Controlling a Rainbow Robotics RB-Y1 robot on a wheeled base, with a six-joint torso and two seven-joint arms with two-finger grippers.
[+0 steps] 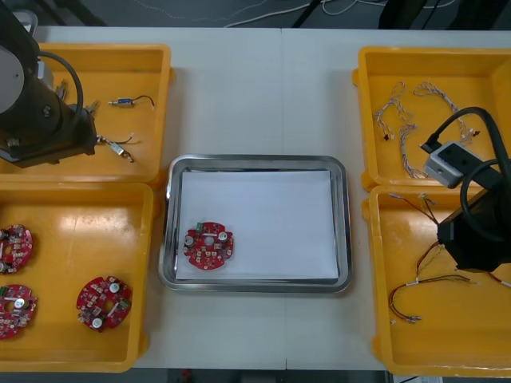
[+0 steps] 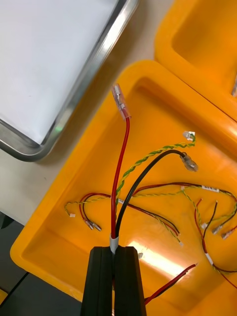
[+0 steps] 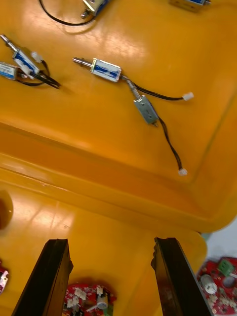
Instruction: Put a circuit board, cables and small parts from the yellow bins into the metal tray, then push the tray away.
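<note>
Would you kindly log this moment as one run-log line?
right gripper: jaws shut on red and black cable, over near right bin | left gripper: jaws open, over left bins | tray: one circuit board inside

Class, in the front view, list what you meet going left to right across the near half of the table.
The near left yellow bin with three circuit boards → metal tray holding one circuit board → near right yellow bin of cables, where the right gripper is shut on a red and black cable.
</note>
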